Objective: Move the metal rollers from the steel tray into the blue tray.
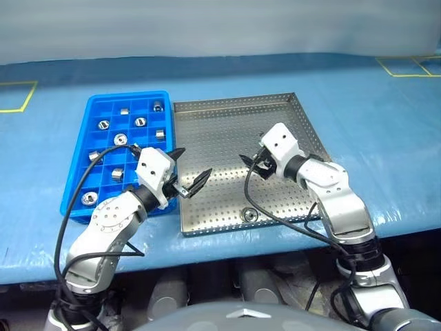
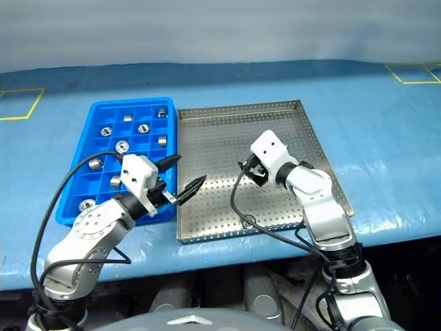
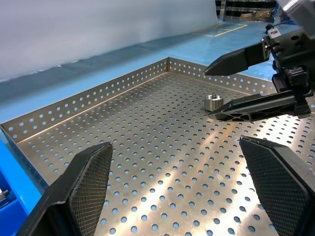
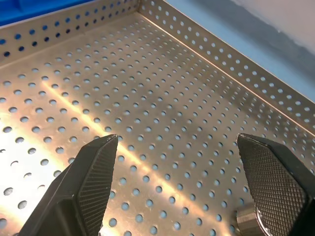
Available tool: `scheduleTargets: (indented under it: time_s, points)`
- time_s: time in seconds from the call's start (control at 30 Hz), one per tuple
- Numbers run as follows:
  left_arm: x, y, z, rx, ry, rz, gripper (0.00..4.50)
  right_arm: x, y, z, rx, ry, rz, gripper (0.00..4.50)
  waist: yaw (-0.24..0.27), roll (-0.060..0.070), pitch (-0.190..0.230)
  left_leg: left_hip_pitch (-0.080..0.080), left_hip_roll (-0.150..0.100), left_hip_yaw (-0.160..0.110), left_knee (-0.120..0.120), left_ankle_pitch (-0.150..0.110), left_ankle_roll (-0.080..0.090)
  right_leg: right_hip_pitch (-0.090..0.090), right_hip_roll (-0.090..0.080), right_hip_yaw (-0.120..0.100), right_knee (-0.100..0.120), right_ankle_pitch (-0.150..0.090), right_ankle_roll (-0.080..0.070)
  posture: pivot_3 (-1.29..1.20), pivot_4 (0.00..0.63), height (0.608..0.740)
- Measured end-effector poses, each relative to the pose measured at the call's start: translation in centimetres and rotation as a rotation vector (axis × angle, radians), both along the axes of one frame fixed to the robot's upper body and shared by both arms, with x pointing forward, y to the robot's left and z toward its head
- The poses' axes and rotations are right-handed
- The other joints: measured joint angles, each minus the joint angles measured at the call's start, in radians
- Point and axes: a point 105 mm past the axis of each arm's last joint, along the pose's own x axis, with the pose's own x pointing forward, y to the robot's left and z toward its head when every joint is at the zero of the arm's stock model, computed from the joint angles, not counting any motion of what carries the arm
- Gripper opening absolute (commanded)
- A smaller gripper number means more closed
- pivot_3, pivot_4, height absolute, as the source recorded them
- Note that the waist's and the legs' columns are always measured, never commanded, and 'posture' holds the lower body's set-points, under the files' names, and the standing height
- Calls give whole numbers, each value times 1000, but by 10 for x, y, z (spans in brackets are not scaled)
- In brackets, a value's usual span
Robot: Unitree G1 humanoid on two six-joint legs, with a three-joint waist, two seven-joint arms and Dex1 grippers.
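1. A big blue table [image 1: 386, 138] holds everything, and it has yellow tape lines near its far corners.
2. The steel tray [image 1: 234, 124] is a large silver square with little holes all over its floor and a low rim. It sits on the table right next to the blue tray, and their sides are touching or almost touching.
3. The blue tray [image 1: 96, 114] is plastic, narrower, and split into many small square boxes. It lies on the robot's left side of the steel tray.
4. The left gripper [image 1: 189, 170] hangs over the spot where the two trays meet. Its two black fingers are spread wide apart, and nothing is between them.
5. The right gripper [image 1: 253, 163] hangs over the middle of the steel tray, and it tips down a little. Its fingers are spread wide too, with nothing between them.
6. Black cables loop from each arm.
7. The metal rollers are small shiny rings.
   - About nine sit in the blue tray [image 1: 120, 138], each in its own little box.
   - One roller [image 1: 249, 216] lies on the steel tray near its front rim, close to the robot.
   - In the right wrist view, another roller [image 4: 244, 222] shows just beside one finger.
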Motion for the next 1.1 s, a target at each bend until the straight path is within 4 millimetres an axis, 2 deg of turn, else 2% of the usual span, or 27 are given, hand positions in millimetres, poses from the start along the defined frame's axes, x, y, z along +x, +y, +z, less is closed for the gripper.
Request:
scheduleTargets:
  time_s: [0.2, 0.4, 0.53, 0.67, 0.77, 0.9, 0.97, 1.1]
  points:
    - [-3, 9, -9, 14, 30, 36, 4500, -42, -6, -12, -111, 175, 189, 4079, 13, 0, 0, -1, 1, 0, 0, -1, 1, 0, 0, -1, -1, -1, 0, -114, 150, 740]
    - [-3, 6, -8, 14, 26, 28, 4500, -65, -22, 2, -416, 131, 483, 4079, 12, -1, 1, 0, 0, 3, 2, -2, 3, 1, -1, 0, -3, -4, 4, -114, 150, 740]
    - [-1, 3, -6, 26, 13, 21, 4500, -84, -23, -15, -657, 176, 710, 4079, 11, -1, 1, 0, 1, 3, 3, -2, 3, 1, 0, 1, -2, -4, 4, -142, 150, 740]
    - [0, 3, -6, 29, 9, 20, 4500, -97, -16, -31, -769, 190, 905, 4079, 10, -1, 1, 0, 1, 4, 3, -2, 3, 1, 0, 1, -2, -3, 4, -143, 150, 740]
    - [0, 4, -6, 31, 8, 22, 4500, -94, -13, -41, -839, 171, 971, 4079, 10, -1, 1, 0, 1, 4, 4, -2, 3, 1, -1, 2, -2, -1, 0, -125, 150, 740]
    - [0, 4, -6, 32, 8, 25, 4500, -76, -11, -39, -917, 111, 976, 4079, 12, -2, 1, 0, 1, 4, 5, -2, 3, 1, -1, 2, -1, -1, -1, -113, 150, 740]
    - [-1, 6, -9, 32, 19, 31, 4500, -73, -8, -36, -927, 92, 983, 4079, 11, -2, 1, 0, 1, 5, 5, -2, 3, 0, -1, 3, -1, 0, -1, -113, 150, 740]
    - [-1, 8, -10, 32, 23, 43, 4500, -69, 3, -15, -945, 11, 1005, 4079, 10, -1, 2, 0, 1, 5, 6, -1, 2, 0, 0, 3, 0, 1, -3, -113, 150, 740]
